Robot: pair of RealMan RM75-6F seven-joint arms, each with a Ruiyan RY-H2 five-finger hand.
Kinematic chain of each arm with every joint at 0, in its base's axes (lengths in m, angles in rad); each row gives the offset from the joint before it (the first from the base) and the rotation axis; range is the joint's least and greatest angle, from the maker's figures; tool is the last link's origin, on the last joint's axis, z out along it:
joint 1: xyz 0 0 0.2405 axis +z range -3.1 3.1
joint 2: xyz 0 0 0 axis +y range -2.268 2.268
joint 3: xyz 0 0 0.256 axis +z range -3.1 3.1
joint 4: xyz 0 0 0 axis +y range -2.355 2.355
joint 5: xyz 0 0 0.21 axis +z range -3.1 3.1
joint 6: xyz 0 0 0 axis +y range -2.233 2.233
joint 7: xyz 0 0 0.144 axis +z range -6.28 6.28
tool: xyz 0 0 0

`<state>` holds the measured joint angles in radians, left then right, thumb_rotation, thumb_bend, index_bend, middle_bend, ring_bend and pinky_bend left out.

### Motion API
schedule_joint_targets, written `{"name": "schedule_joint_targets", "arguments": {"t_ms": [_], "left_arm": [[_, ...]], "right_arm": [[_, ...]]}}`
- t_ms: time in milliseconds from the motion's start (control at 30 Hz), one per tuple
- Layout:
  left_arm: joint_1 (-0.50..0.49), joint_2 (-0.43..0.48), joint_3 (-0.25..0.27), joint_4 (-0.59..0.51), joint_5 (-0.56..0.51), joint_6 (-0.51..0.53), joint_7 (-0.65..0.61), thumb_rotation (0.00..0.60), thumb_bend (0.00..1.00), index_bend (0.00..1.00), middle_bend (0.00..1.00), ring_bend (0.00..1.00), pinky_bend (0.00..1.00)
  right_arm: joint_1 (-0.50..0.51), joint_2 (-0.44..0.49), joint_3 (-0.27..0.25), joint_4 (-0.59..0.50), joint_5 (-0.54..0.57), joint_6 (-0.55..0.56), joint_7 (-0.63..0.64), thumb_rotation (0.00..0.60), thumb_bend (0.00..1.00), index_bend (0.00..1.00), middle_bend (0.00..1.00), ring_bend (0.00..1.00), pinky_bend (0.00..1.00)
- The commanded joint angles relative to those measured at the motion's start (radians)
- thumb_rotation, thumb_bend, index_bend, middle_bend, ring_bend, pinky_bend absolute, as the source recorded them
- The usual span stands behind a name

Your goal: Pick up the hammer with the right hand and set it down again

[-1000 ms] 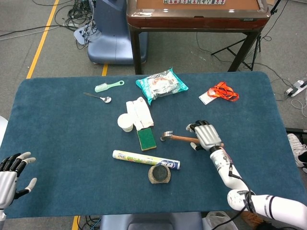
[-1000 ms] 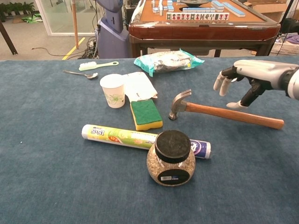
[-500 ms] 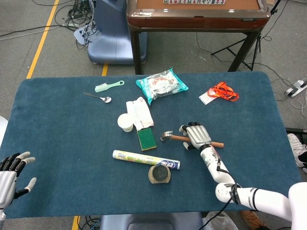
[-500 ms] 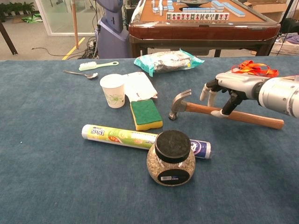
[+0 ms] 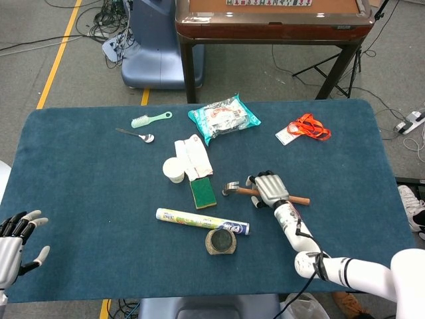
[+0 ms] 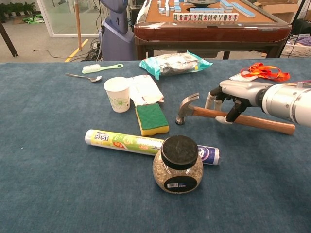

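The hammer (image 6: 186, 108), steel head and brown wooden handle, lies flat on the blue table cloth right of centre, head pointing left; in the head view the hammer (image 5: 232, 189) shows beside the sponge. My right hand (image 6: 232, 97) arches over the handle just behind the head, fingers down on the far side and thumb touching the near side, not closed around it. From above, the right hand (image 5: 269, 189) covers the middle of the handle. My left hand (image 5: 14, 242) hovers at the table's near left corner with fingers spread, holding nothing.
A black-lidded jar (image 6: 178, 164) and a wrapped roll (image 6: 126, 141) lie just in front of the hammer. A green sponge (image 6: 152, 118), paper cup (image 6: 118, 94) and white packet sit to its left. An orange lanyard (image 6: 262, 71) and snack bag (image 6: 175, 62) lie behind.
My right hand has moved left along the handle and come down over it near the head, thumb now touching the wood. The hammer and left hand have stayed put.
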<state>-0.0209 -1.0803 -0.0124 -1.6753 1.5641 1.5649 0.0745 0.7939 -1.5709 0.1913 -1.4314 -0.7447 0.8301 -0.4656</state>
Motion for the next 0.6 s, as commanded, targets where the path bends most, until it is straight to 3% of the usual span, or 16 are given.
{"name": "schedule_joint_targets", "arguments": {"t_ms": [33,600], "left_arm": [[0.000,0.000,0.000,0.000,0.000,0.000,0.000,0.600,0.25,0.28,0.19,0.11,0.13],[0.000,-0.002,-0.003,0.001,-0.006,-0.001,0.003,0.600,0.25,0.28,0.19,0.11,0.13]], "right_arm": [[0.005,-0.003,-0.006,0.008,0.004,-0.004,0.001,0.600,0.45,0.36,0.43,0.19,0.16],[0.027,-0.015,-0.031,0.034,0.017,-0.023,0.024,0.600,0.55,0.40,0.45,0.21,0.16]]}}
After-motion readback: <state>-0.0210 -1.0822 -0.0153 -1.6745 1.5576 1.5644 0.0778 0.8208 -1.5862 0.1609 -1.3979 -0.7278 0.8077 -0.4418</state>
